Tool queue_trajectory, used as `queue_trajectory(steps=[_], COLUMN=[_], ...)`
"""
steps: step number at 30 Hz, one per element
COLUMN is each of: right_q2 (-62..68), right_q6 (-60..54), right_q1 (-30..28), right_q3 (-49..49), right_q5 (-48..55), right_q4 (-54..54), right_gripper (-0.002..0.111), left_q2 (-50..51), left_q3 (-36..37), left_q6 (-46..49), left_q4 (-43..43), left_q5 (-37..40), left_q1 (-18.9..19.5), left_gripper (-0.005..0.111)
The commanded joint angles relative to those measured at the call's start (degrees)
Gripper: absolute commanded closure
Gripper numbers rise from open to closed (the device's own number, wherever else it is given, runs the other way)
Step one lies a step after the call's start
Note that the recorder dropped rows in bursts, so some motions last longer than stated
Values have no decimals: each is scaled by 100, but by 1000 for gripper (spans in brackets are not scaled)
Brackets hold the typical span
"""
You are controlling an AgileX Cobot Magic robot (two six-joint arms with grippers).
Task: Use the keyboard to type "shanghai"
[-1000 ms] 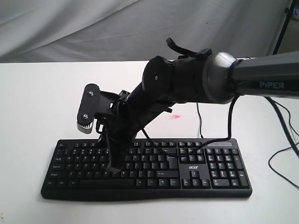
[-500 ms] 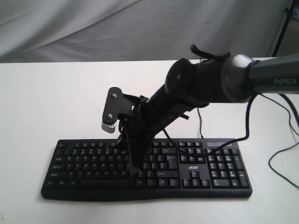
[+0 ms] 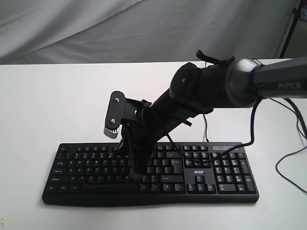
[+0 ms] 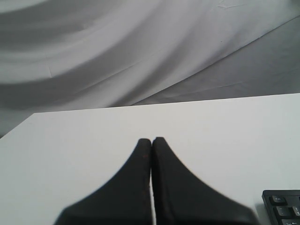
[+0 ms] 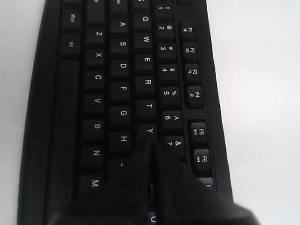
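Note:
The black keyboard [image 3: 225, 172] lies across the near part of the white table, with its "acer" logo by the number pad. My right gripper [image 3: 136, 175] reaches in from the right and points down at the letter keys in the middle. In the right wrist view, the right gripper [image 5: 151, 140] is shut and empty. Its tips stand just past the Y key [image 5: 150, 131], beside the H key [image 5: 123, 138]. My left gripper [image 4: 151, 139] is shut and empty over bare table. Only a corner of the keyboard [image 4: 282, 207] appears in the left wrist view. The left arm is out of the exterior view.
A thin black cable [image 3: 206, 128] runs from behind the keyboard towards the back. More cable [image 3: 291, 160] hangs off the right arm at the table's right side. White cloth [image 3: 96, 28] drapes behind the table. A dark stand leg [image 3: 289, 28] is at the top right.
The right arm has shifted a little to the right along the keyboard, keeping the shut gripper over the middle letters. Over the last half second it hardly moved.

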Motion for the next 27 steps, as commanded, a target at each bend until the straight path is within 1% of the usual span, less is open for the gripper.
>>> queue_trajectory(steps=[1, 5, 8, 27], right_q2=[170, 182, 184, 327], right_q6=[-57, -57, 35, -146], right_q1=[-43, -52, -52, -98], right_q3=[54, 54, 54, 43], right_q5=[-135, -135, -135, -99], right_q4=[-14, -77, -318, -258], right_gripper=[108, 108, 108, 108], left_q2=[18, 18, 18, 18], left_q3=[29, 29, 29, 29], left_q6=[-16, -16, -16, -16], left_q4=[-3, -3, -3, -3], left_q5=[-30, -30, -30, -30], left_q1=[-22, -22, -22, -22], left_gripper=[106, 106, 106, 106])
